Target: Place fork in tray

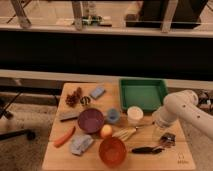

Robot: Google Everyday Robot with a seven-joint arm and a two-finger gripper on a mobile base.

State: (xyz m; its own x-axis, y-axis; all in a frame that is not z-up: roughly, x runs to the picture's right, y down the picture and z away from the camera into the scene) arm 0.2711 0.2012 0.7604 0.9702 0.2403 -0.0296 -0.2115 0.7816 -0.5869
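floor (30,112): pale, speckled, beyond the tabletop's (192,156) left edge | chair base (11,131): black, far left | behind: dark low wall (100,50) (metal posts (21,14) above it) | light: warm, dim

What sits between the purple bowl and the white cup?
A small blue cup, in the camera view. The gripper hangs beside the black-handled utensil.

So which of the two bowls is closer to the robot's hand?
The orange-red bowl, the front one; the purple bowl sits farther back and left. The gripper hangs at the right, by the black-handled utensil.
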